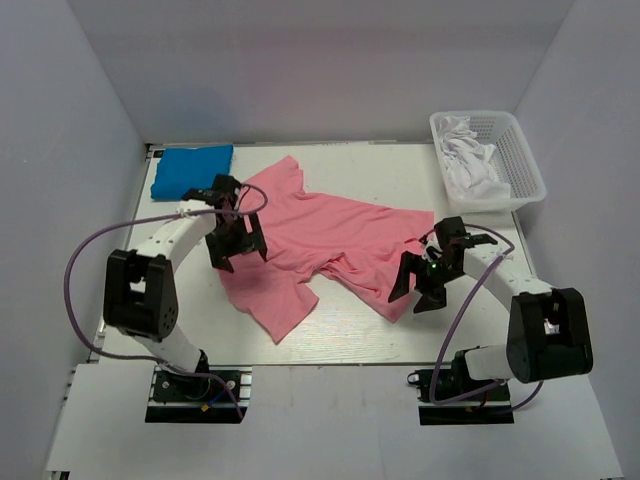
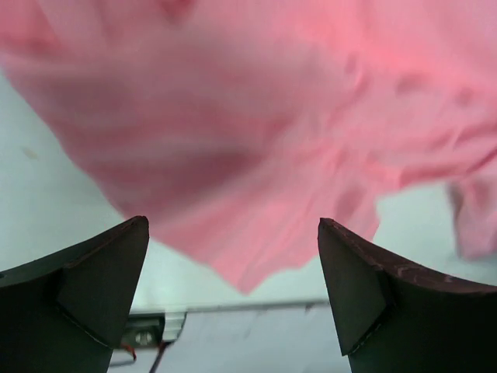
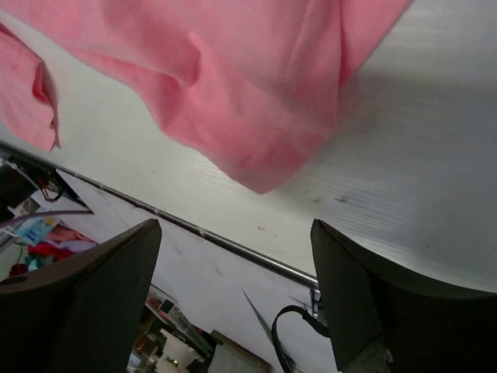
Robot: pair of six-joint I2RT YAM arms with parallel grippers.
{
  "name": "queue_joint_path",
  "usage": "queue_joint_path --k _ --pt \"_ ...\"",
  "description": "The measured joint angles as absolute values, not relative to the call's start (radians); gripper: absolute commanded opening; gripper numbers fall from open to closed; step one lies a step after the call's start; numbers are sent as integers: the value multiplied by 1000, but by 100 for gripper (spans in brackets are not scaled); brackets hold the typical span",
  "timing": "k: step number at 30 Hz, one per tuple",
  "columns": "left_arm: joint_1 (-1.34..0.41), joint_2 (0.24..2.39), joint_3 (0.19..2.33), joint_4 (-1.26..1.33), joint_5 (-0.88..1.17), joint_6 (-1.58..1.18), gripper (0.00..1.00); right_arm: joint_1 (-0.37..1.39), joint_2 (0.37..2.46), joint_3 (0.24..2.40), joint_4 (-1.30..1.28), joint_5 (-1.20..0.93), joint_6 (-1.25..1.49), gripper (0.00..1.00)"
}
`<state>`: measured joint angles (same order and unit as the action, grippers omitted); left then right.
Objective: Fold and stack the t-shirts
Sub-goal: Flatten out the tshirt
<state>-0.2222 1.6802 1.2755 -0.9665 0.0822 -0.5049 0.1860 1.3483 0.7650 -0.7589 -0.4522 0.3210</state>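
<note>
The pink t-shirt (image 1: 320, 240) is thin knit: light, limp and quick to wrinkle. It will drape and drag rather than keep its shape, so I judge the best hold is a pinch at a hem corner or sleeve edge, low against the desk (image 1: 360, 335), with both arms lifting together.

It lies spread and rumpled across the middle of the desk. One corner points toward 6 o'clock, and the cloth is bunched near the centre.

The left pincer (image 1: 243, 258) hangs released and grips nothing. It is over the shirt's left edge, and the cloth runs from it toward 3 o'clock. It does not touch the fabric.

The right pincer (image 1: 407, 300) is also released and empty. It is just beside the shirt's near right corner, which lies flat at about its 7 o'clock.

Farther back, a folded blue t-shirt (image 1: 192, 170) rests at the desk's 11 o'clock. A white basket (image 1: 527, 165) holding white garments (image 1: 468, 160) stands at 1 o'clock.
</note>
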Motion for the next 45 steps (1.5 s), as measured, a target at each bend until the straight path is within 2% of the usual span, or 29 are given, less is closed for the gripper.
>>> queue_joint_path --k 4,5,8,11,14,21,22,25,29,32,36,40,41,43,44,45 --pt "-271 1575 1118 -1015 186 -510 100 203 1393 748 -719 -429 367 78" --pt "-288 1557 1083 -1018 212 -513 100 205 1405 745 -708 -420 380 73" --pt "-340 1519 1005 -1028 275 -526 100 211 1428 731 -693 -399 411 68" --pt "-393 1507 935 -1041 323 -542 100 218 1436 712 -677 -388 437 67" --pt "-418 1506 904 -1053 345 -553 99 225 1439 699 -670 -387 455 67" --pt "-469 1487 859 -1054 361 -595 94 237 1464 672 -636 -414 496 55" --pt "-476 1486 850 -1047 360 -605 94 239 1472 671 -627 -421 502 48" --pt "-493 1486 826 -1019 361 -632 91 245 1491 671 -605 -437 517 39" --pt "-527 1489 788 -970 367 -665 87 251 1495 671 -579 -435 522 34" --pt "-554 1502 757 -954 368 -693 83 253 1495 669 -561 -432 528 34" --pt "-579 1506 746 -936 356 -727 67 253 1496 667 -552 -430 533 30" --pt "-595 1507 746 -916 339 -760 46 253 1499 667 -551 -426 536 28" --pt "-598 1509 746 -910 332 -767 27 253 1499 667 -551 -425 537 28" --pt "-601 1518 748 -903 321 -778 0 254 1497 667 -551 -420 535 18" --pt "-603 1525 749 -900 316 -782 0 255 1495 668 -552 -413 535 15" --pt "-604 1533 751 -898 310 -781 0 256 1493 668 -553 -404 535 0"
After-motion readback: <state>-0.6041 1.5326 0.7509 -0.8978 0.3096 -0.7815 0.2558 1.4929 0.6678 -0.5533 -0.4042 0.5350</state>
